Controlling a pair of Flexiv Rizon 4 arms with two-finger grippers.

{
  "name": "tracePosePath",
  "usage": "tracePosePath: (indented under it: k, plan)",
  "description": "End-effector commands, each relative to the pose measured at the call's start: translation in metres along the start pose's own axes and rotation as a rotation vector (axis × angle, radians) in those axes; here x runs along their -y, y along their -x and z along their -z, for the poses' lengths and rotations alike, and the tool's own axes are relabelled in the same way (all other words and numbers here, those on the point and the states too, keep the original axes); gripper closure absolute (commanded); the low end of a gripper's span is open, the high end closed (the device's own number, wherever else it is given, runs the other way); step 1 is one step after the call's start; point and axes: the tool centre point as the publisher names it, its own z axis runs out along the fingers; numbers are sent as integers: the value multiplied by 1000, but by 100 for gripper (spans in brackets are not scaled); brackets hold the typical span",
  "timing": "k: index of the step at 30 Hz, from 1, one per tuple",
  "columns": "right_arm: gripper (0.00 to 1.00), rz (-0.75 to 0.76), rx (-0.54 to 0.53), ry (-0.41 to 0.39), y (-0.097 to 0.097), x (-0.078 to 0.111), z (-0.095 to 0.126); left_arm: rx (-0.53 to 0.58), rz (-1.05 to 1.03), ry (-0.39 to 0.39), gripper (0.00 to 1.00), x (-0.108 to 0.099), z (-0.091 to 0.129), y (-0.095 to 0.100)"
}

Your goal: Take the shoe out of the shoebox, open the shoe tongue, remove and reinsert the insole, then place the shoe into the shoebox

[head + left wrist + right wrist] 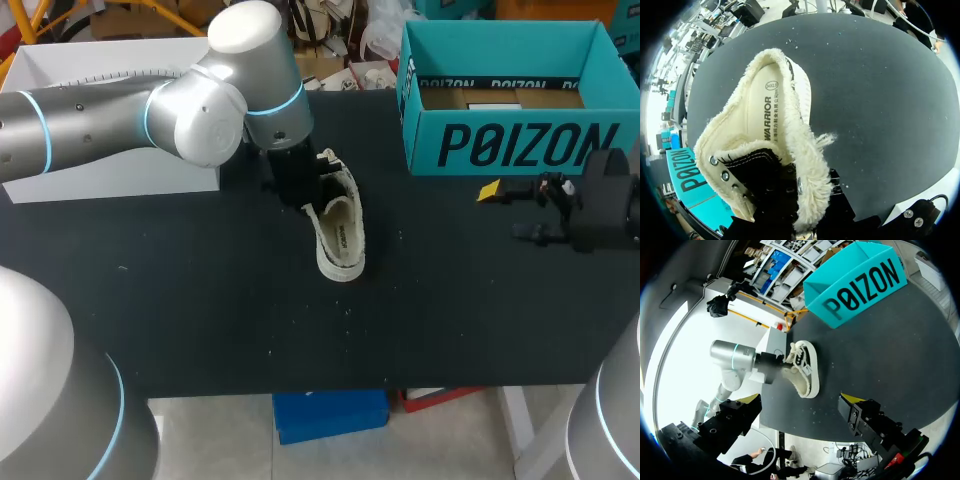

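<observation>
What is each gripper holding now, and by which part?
The left gripper holds the shoe by the frayed eyelet edge at its front end. The right gripper is open and holds nothing.

A robotics lab: the left arm (90,125) and the right arm (610,420) flank a black table (200,300).

Cream shoe (774,131) on black table (885,95)

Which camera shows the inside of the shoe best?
Left wrist view: the shoe fills it, its opening and insole facing the camera. Head view shows it small, from above; right wrist view, small and far off.
</observation>
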Motion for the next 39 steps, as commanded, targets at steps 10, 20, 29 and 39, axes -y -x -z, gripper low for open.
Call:
tracePosePath:
  k: [10,20,29,39]
  plan:
    - [0,-1,0,-1,0,0,0,130,-1,14,100,-1,108,20]
    - [0,-1,0,-1,0,0,0,159,192,-19,100,3,198,10]
    - [0,-1,0,-1,0,0,0,171,386,31,100,-7,260,-36]
    - [0,-1,0,-1,0,0,0,208,645,96,100,-12,301,-115]
